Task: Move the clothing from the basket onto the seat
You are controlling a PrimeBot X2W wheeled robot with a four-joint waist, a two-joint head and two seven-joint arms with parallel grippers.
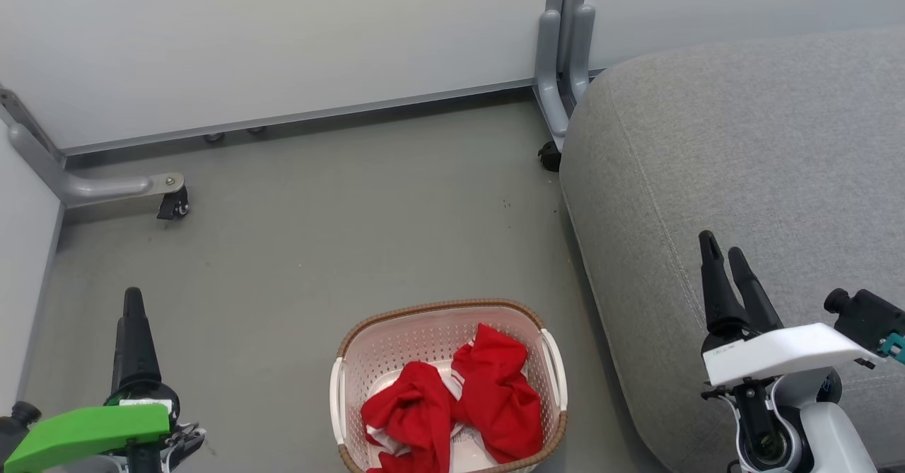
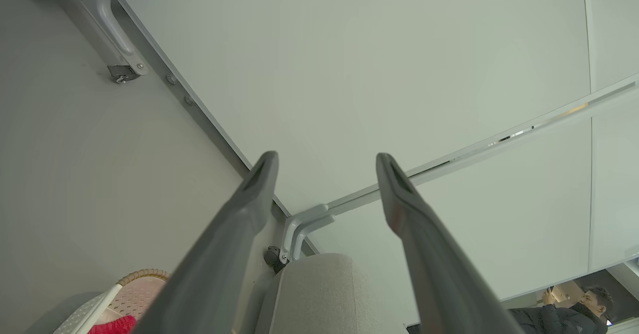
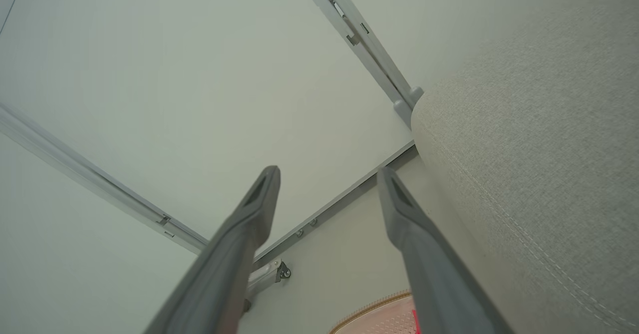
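Observation:
The cream-white basket (image 1: 353,360) with a brown rim stands on the floor at the bottom middle of the head view. Inside it lies the clothing (image 1: 488,392), two crumpled bright-red pieces with white trim. The large grey seat (image 1: 749,162) rises just right of the basket. My left gripper (image 1: 133,300) is at the lower left, well left of the basket, open and empty. My right gripper (image 1: 722,247) hovers over the seat's front part, open and empty. In the left wrist view the basket rim (image 2: 142,275), a bit of the red clothing (image 2: 114,325) and the seat corner (image 2: 324,284) show below the open fingers.
Grey floor (image 1: 318,232) spreads between the basket and the white partition panels (image 1: 283,34). Partition feet on castors stand at the back left (image 1: 173,204) and by the seat's far corner (image 1: 550,155). A person (image 2: 574,309) appears beyond a partition in the left wrist view.

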